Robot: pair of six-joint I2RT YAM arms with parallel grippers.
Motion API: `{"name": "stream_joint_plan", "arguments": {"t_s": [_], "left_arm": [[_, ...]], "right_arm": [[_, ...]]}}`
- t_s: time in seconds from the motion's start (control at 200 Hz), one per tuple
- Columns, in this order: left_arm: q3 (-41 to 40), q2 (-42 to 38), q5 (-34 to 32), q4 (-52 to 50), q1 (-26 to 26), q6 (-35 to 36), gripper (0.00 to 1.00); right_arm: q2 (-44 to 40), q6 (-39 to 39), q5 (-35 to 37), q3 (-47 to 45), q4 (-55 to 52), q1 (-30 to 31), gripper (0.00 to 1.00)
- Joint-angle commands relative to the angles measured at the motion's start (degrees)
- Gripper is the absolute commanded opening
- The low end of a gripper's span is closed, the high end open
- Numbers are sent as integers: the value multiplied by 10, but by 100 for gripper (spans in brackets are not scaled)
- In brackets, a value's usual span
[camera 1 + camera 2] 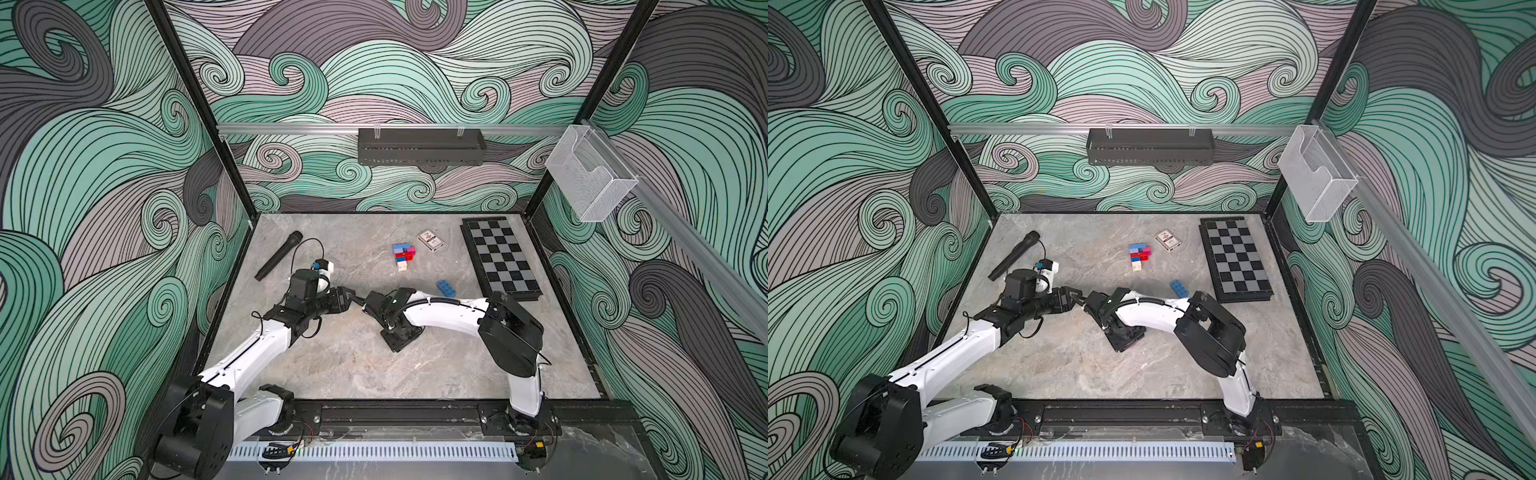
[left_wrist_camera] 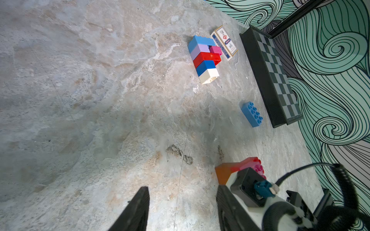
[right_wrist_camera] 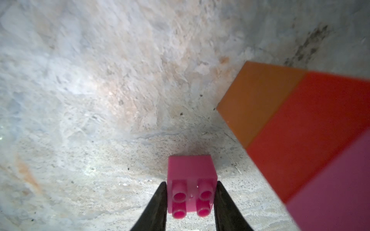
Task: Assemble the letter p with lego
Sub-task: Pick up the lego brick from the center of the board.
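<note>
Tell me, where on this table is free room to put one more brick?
The widest bare patch is the table front, before the front rail. Another lies between the microphone and the lego assembly. Crowded: the middle, around the left end effector and right end effector, and the strip from card box and blue brick to the chessboard.

- Left arm (image 1: 249,353): white shells, black joint housings, thin black cable (image 1: 309,239) looping at the wrist.
- Right arm (image 1: 440,311): white shells, bulky black elbow, ribbed black conduit (image 1: 419,302).
- Right claw (image 3: 190,182): tapered black fingers (image 3: 152,210).
</note>
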Motion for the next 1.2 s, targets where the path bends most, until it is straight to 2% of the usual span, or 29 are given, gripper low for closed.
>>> {"name": "stream_joint_plan", "arguments": {"t_s": [0.0,0.41,0.705,0.841,0.986,1.086,1.196], "left_arm": [[-2,-4,-4,-8,3,7,55],[-2,-6,-1,-7,3,6,55],[3,-34,28,5,-2,24,55],[22,-36,17,-6,-21,33,42],[78,5,-4,-20,-84,46,15],[123,52,-21,-25,-141,63,0],[153,96,-6,-11,-178,77,0]], "right_arm": [[-7,10,-1,-1,-1,-3,33],[-13,8,-2,-6,3,-3,24],[-120,6,-1,-25,-35,-4,24],[-189,18,-5,-56,-53,-13,24],[-260,18,-4,-91,-62,-61,24],[-282,-4,-4,-98,-62,-111,24],[-273,-23,-13,-90,-61,-160,24]]}}
